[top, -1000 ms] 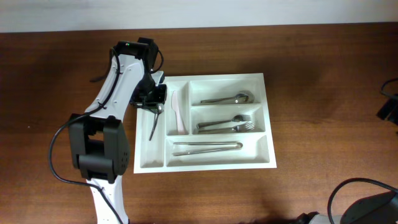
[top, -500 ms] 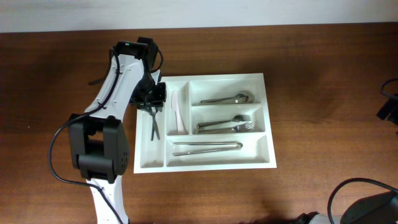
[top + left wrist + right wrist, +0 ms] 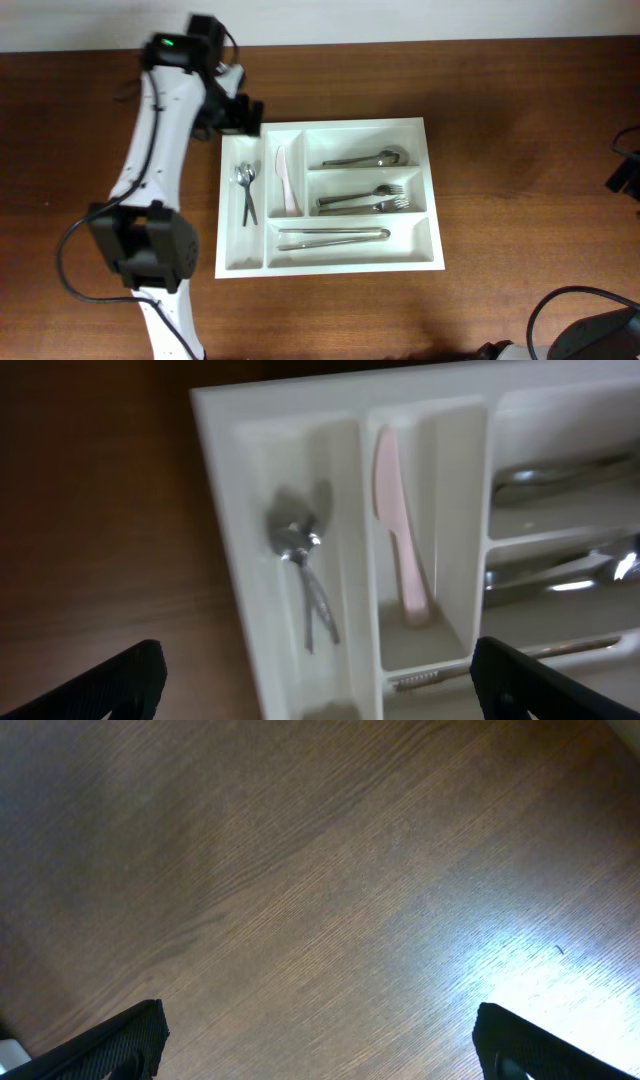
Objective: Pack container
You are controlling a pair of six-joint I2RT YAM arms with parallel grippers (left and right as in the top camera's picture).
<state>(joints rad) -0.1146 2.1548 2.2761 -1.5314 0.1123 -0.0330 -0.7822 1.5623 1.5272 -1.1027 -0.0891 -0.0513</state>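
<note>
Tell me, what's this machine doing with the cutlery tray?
A robot is packing cutlery into the white container. Its left hand hovers open and empty at the tray's corner, near small spoons lying in the outermost narrow slot. A pale knife lies in the next slot; larger spoons, forks and tongs sit in the wide ones. The right hand is open over the table.

We log: tray (image 3: 230, 510) cut off right and below in left wrist view, spoons (image 3: 300, 560) blurred there, tongs (image 3: 410, 680) barely showing, right arm (image 3: 600, 335) mostly beyond overhead's edge.
</note>
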